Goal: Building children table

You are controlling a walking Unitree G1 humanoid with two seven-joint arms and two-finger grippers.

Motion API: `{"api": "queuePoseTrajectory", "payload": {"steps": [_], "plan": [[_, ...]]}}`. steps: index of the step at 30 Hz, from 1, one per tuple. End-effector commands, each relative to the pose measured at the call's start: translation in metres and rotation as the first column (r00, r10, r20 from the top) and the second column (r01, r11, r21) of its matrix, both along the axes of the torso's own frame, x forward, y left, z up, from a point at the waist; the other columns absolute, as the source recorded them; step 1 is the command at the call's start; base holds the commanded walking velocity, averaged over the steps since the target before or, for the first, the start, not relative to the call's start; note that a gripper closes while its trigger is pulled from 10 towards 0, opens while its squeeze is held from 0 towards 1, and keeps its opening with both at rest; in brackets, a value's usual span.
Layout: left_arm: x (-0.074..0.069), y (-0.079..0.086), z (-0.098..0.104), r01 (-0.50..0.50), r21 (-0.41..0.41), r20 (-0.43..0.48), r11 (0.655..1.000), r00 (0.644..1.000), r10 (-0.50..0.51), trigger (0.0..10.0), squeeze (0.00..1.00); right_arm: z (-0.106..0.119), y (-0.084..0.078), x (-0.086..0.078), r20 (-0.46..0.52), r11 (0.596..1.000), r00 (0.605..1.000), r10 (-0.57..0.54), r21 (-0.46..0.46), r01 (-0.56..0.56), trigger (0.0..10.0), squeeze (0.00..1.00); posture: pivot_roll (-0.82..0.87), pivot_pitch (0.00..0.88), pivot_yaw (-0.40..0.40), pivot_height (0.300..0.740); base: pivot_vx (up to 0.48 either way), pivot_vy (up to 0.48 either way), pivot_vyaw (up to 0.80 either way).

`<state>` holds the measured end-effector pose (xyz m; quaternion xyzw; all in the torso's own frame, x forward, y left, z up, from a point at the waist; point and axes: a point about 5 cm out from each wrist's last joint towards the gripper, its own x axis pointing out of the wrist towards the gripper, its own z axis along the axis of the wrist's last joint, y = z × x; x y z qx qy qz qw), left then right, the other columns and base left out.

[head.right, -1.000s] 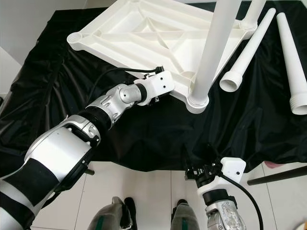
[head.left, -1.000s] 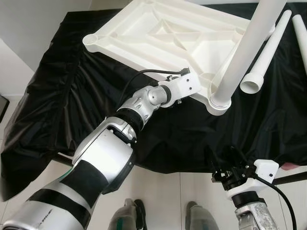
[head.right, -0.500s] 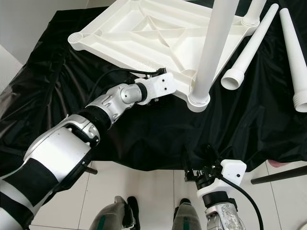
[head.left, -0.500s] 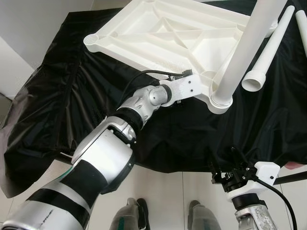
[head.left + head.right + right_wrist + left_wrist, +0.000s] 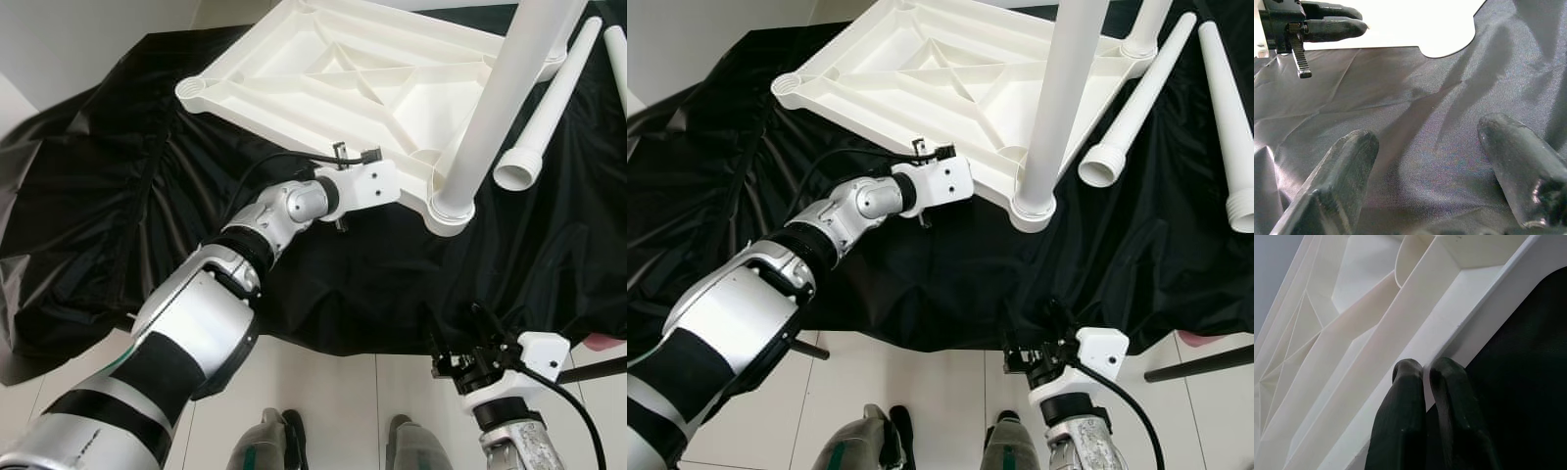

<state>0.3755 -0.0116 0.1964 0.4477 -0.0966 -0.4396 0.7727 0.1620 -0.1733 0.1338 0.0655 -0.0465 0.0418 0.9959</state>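
The white tabletop lies upside down on the black cloth. The left gripper has its fingers pressed nearly together at the tabletop's near rim, apparently pinching its thin edge. The right gripper, spread wide, hovers over the cloth's near edge.

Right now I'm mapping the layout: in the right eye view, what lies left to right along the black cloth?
Left arm → upturned white tabletop → upright fitted leg → loose leg with open end → second loose leg.
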Motion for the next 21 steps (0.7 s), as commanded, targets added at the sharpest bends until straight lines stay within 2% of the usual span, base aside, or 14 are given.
{"api": "queuePoseTrajectory", "payload": {"steps": [1, 5, 6, 7, 8, 9, 10, 11, 13, 14, 17, 18, 19, 21], "plan": [[-0.044, 0.020, -0.066, 0.556, 0.292, -0.689, 0.778, 0.687, -0.233, 0.0, 0.00, -0.009, 0.001, -0.002, -0.051, 1.000, 0.999, 0.000, 0.015, 0.001, 10.0, 0.00, -0.23, 0.232, 0.186, 0.740, 0.000, 0.000, 0.00], [-0.046, 0.022, -0.069, 0.563, 0.264, -0.695, 0.783, 0.674, -0.251, 0.0, 0.00, -0.006, 0.000, 0.002, -0.033, 1.000, 0.999, -0.002, 0.000, 0.002, 10.0, 0.00, -0.22, 0.219, 0.182, 0.740, 0.000, 0.000, 0.00], [-0.044, 0.021, -0.067, 0.541, 0.222, -0.672, 0.811, 0.688, -0.275, 2.4, 0.00, -0.002, -0.004, 0.009, -0.001, 1.000, 1.000, -0.025, -0.013, 0.025, 10.0, 0.00, -0.21, 0.209, 0.176, 0.740, 0.000, 0.000, 0.00], [-0.042, 0.021, -0.062, 0.529, 0.196, -0.655, 0.825, 0.697, -0.292, 3.5, 0.00, 0.000, -0.007, 0.013, 0.014, 0.999, 0.999, -0.040, -0.015, 0.040, 10.0, 0.00, -0.20, 0.200, 0.170, 0.740, 0.000, 0.000, 0.00], [-0.042, 0.021, -0.062, 0.529, 0.196, -0.655, 0.825, 0.697, -0.292, 3.5, 0.00, 0.000, -0.007, 0.013, 0.014, 0.999, 0.999, -0.040, -0.015, 0.040, 10.0, 0.00, -0.20, 0.200, 0.170, 0.740, 0.000, 0.000, 0.00], [-0.039, 0.020, -0.055, 0.515, 0.159, -0.634, 0.842, 0.707, -0.313, 7.1, 0.00, 0.002, -0.009, 0.020, 0.031, 0.998, 0.998, -0.056, -0.012, 0.056, 10.0, 0.00, -0.19, 0.193, 0.161, 0.740, 0.000, 0.000, 0.00], [-0.037, 0.020, -0.050, 0.506, 0.134, -0.621, 0.852, 0.713, -0.326, 7.1, 0.00, 0.004, -0.010, 0.024, 0.042, 0.998, 0.997, -0.065, -0.010, 0.065, 10.0, 0.00, -0.18, 0.189, 0.158, 0.740, 0.000, 0.000, 0.00], [-0.034, 0.021, -0.043, 0.488, 0.118, -0.590, 0.865, 0.735, -0.334, 9.2, 0.00, 0.005, -0.010, 0.029, 0.056, 0.998, 0.996, -0.068, -0.011, 0.069, 10.0, 0.00, -0.17, 0.180, 0.152, 0.740, 0.000, 0.000, 0.00], [-0.032, 0.021, -0.040, 0.476, 0.109, -0.570, 0.873, 0.749, -0.337, 9.2, 0.00, 0.007, -0.010, 0.032, 0.064, 0.997, 0.996, -0.069, -0.012, 0.070, 10.0, 0.00, -0.17, 0.180, 0.152, 0.740, 0.000, 0.000, 0.00], [-0.028, 0.022, -0.031, 0.447, 0.068, -0.548, 0.892, 0.764, -0.341, 10.0, 0.00, 0.009, -0.009, 0.038, 0.080, 0.998, 0.994, -0.068, -0.012, 0.069, 10.0, 0.00, -0.16, 0.168, 0.141, 0.740, 0.000, 0.000, 0.00], [-0.024, 0.024, -0.021, 0.415, 0.010, -0.525, 0.910, 0.777, -0.348, 10.0, 0.00, 0.013, -0.008, 0.046, 0.098, 0.998, 0.993, -0.065, -0.009, 0.066, 10.0, 0.00, -0.14, 0.156, 0.128, 0.740, 0.000, 0.000, 0.00], [-0.020, 0.029, -0.006, 0.380, -0.081, -0.492, 0.922, 0.789, -0.368, 10.0, 0.00, 0.017, -0.007, 0.057, 0.121, 0.998, 0.991, -0.056, -0.006, 0.057, 10.0, 0.00, -0.12, 0.144, 0.114, 0.740, 0.000, 0.000, 0.00], [-0.020, 0.031, -0.002, 0.374, -0.108, -0.478, 0.921, 0.793, -0.378, 10.0, 0.00, 0.018, -0.007, 0.061, 0.126, 0.999, 0.991, -0.051, -0.007, 0.053, 10.0, 0.00, -0.12, 0.144, 0.114, 0.740, 0.000, 0.000, 0.00], [-0.020, 0.031, -0.002, 0.374, -0.108, -0.478, 0.921, 0.793, -0.378, 10.0, 0.00, 0.018, -0.007, 0.061, 0.126, 0.999, 0.991, -0.051, -0.007, 0.053, 10.0, 0.00, -0.12, 0.144, 0.114, 0.740, 0.000, 0.000, 0.00]]}}
